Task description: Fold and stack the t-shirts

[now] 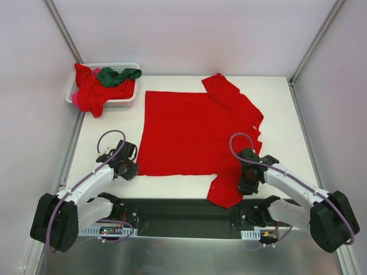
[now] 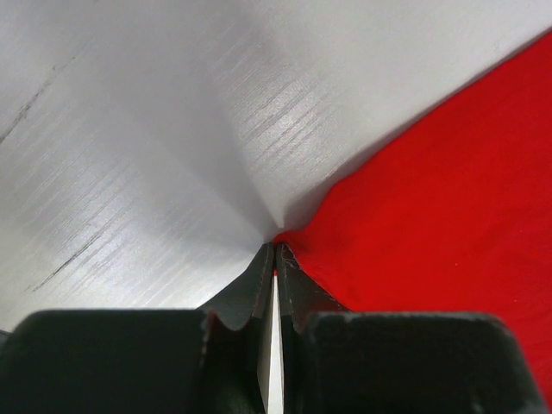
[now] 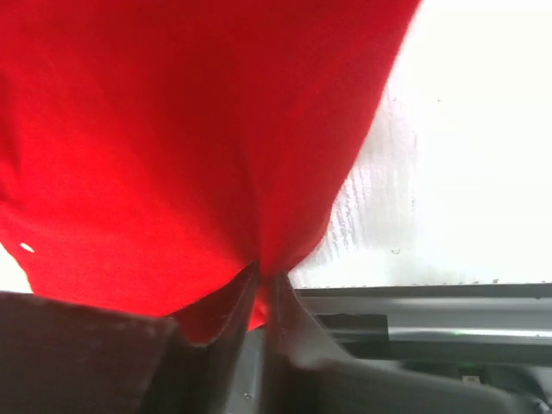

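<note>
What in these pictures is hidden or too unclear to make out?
Top view: heaped red shirts and a green t-shirt cover the white basket; the count underneath is hidden.
Left wrist view: the left gripper, shut, hides how much of the spread red t-shirt it pinches.
Right wrist view: that cloth, blurred, is pinched in the right gripper; its fingertips are blurred too.

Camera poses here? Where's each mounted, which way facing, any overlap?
Top external: above, behind the bases, looking down on table, red t-shirt, basket; both arms, left claw, right claw show.
Left wrist: on left arm, looking past its shut fingers at the shirt's corner.
Right wrist: on right arm, looking past its fingers into pinched cloth.
Shared: all show the red t-shirt.
</note>
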Robot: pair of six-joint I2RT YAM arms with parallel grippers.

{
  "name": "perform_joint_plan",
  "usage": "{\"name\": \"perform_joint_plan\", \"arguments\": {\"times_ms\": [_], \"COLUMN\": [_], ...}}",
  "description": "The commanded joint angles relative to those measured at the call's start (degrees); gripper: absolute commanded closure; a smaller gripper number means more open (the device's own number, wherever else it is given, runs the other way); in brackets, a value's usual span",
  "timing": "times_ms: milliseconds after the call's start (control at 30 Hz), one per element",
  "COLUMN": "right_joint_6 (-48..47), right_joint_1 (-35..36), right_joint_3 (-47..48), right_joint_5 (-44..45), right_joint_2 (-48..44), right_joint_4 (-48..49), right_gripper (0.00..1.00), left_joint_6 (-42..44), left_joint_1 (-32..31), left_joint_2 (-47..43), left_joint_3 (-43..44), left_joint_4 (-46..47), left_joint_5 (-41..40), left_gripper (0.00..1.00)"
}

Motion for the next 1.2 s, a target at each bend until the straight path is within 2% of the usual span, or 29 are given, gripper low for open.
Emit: {"name": "perform_joint_plan", "arguments": {"times_ms": [0,267,567,667,767,833,867,967,1067,1167], "right_joint_6": [0.7,-2.6,-10.4,-13.3,-16.1,-17.7,-18.5,-20.4,-18.2,-16.0], "right_joint_1": [0.7,0.6,-1.6,-2.4,-3.9,-5.0,-5.3,-5.6,-7.2,-12.4], "right_joint_3": [3.3,11.8,19.0,22.1,24.7,26.3,26.5,26.5,25.9,22.9], "right_joint_5": [0.7,4.6,5.2,5.7,5.1,1.5,-0.3,-2.1,-2.0,-6.0], "right_joint_2": [2.3,-1.0,8.1,12.9,18.4,20.6,20.8,17.3,8.7,2.1], "right_joint_4": [-0.3,-9.1,-7.7,-5.2,-2.8,-2.1,-2.1,-4.8,-11.2,-15.5], "right_gripper": [0.99,0.99,0.99,0.96,0.87,0.62,0.38,0.17,0.11,0.13], "left_joint_6": [1.8,4.2,4.6,4.3,3.7,3.5,3.5,3.6,3.5,3.5], "left_joint_1": [-0.4,-0.4,-0.4,-0.4,-0.4,-0.4,-0.4,-0.4,-0.4,-0.3], "left_joint_2": [-0.6,-0.3,1.8,1.9,1.4,0.6,0.5,-0.3,-0.5,0.3], "left_joint_3": [0.9,6.1,7.9,7.1,6.0,5.5,5.4,5.3,5.5,6.2], "left_joint_4": [-2.3,-3.4,-3.3,-3.3,-3.3,-3.3,-3.4,-3.3,-3.2,-3.2], "left_joint_5": [-0.4,-0.7,-1.3,-1.4,-1.5,-1.5,-1.5,-1.6,-1.6,-1.5], "left_gripper": [1.0,1.0,1.0,1.0,1.0,1.0,1.0,1.0,1.0,1.0]}}
